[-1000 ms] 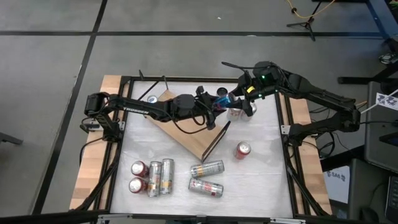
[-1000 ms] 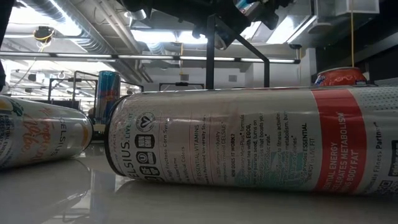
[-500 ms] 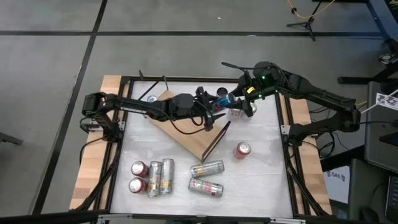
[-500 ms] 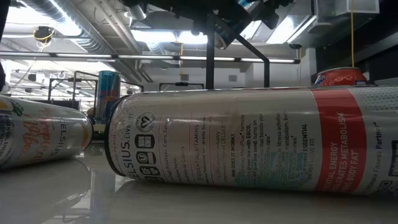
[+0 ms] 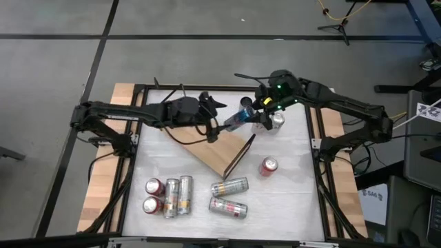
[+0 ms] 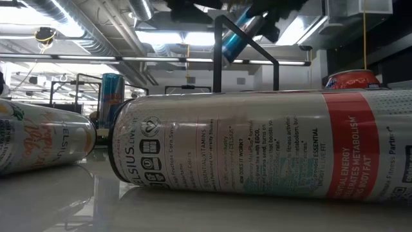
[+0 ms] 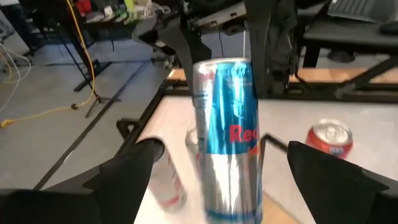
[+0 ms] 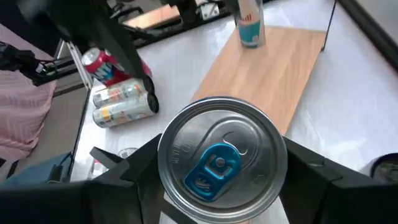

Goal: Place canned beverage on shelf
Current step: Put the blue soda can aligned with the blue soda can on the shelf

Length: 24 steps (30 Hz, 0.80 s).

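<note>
Handover stage. Left gripper [image 5: 219,128] stands wide, clear of the blue can [image 5: 238,118]. Right gripper [image 5: 262,110] clamps that can's top end, holding it tilted above the shelf [image 5: 213,148] edge. Next move, by judgement: right the can and lower it onto bare board.

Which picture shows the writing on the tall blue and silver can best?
The left wrist view: the tall blue and silver metal can fills the middle, red letters readable. The right wrist view shows only its silver top with blue tab. The high view shows it small and tilted in the right end effector; the low view catches just its blue side.
</note>
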Each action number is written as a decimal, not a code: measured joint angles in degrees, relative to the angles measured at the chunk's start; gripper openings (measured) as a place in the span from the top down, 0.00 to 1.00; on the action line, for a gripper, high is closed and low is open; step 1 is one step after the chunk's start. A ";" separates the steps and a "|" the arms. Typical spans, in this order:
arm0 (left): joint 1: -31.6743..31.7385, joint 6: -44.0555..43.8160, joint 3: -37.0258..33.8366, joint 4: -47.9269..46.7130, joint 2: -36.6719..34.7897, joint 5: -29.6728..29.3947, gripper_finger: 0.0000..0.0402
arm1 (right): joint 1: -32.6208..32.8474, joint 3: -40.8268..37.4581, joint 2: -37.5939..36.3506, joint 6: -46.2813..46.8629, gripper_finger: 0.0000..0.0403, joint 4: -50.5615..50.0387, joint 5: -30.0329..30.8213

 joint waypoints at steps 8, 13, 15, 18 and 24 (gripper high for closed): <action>-0.02 -0.35 0.00 -9.40 -5.95 0.16 0.10 | 0.02 0.00 6.41 -0.20 0.42 1.95 -0.13; -0.02 -0.33 -0.02 -11.88 -6.02 0.24 0.10 | 0.87 0.00 10.39 -0.20 0.42 3.31 -0.07; -0.02 -0.31 0.00 -12.56 -6.02 0.20 0.10 | 1.57 0.00 11.69 -0.24 0.42 3.88 0.27; -0.02 -0.31 0.00 -13.69 -5.68 0.21 0.10 | 3.01 0.00 13.53 -0.46 0.42 3.93 0.37; -0.02 -0.28 -0.02 -14.59 -5.34 0.22 0.10 | 5.90 0.00 15.35 -1.06 0.41 4.19 3.56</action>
